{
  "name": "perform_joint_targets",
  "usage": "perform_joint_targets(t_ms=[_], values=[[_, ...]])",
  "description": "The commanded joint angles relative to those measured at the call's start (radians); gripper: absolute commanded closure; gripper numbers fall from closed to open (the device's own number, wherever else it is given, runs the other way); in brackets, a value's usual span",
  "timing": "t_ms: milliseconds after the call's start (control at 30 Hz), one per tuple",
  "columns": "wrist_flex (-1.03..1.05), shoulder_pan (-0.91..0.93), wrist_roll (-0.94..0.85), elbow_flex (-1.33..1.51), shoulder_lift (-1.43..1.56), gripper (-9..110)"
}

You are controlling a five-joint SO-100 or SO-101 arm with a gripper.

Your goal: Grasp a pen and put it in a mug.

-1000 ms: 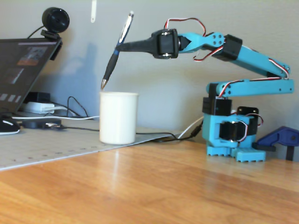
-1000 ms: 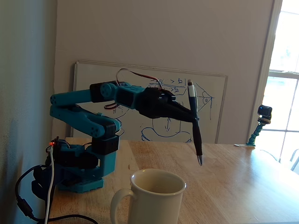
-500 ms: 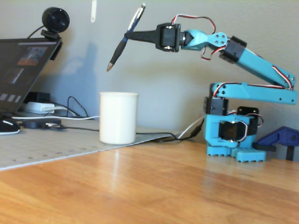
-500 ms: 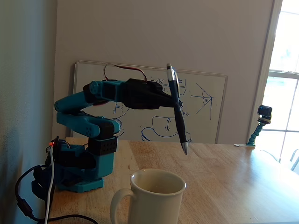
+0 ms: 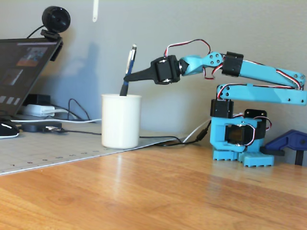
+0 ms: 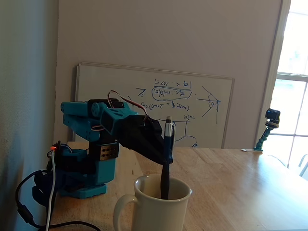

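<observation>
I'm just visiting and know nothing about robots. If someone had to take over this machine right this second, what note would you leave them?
Gripper: shut on the pen, holding it about midway along, nearly upright.
Pen: its lower end is already inside the white mug; the other fixed view shows the dark front section below the rim.
Mug: upright on the mat's edge, in front of the blue arm.
Done: pen picked up, brought over and lowered into the mug.
Left: open the gripper so the pen drops in, then lift the arm clear without knocking the mug.

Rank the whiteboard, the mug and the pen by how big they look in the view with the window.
1. whiteboard, largest though farthest.
2. mug, enlarged by nearness and cut off below.
3. pen, slimmest, its tip inside the mug.
</observation>
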Motion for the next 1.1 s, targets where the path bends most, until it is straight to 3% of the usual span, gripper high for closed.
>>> perform_joint_targets(t_ms=[0,233,433,633,1067], values=[[-0.077,0.009,0.005,-0.044,-0.008,102],[-0.150,0.011,0.006,-0.043,-0.057,100],[-0.224,0.018,0.006,-0.043,-0.072,89],[-0.239,0.003,0.049,-0.058,-0.069,92],[-0.224,-0.273,0.900,-0.058,-0.072,98]])
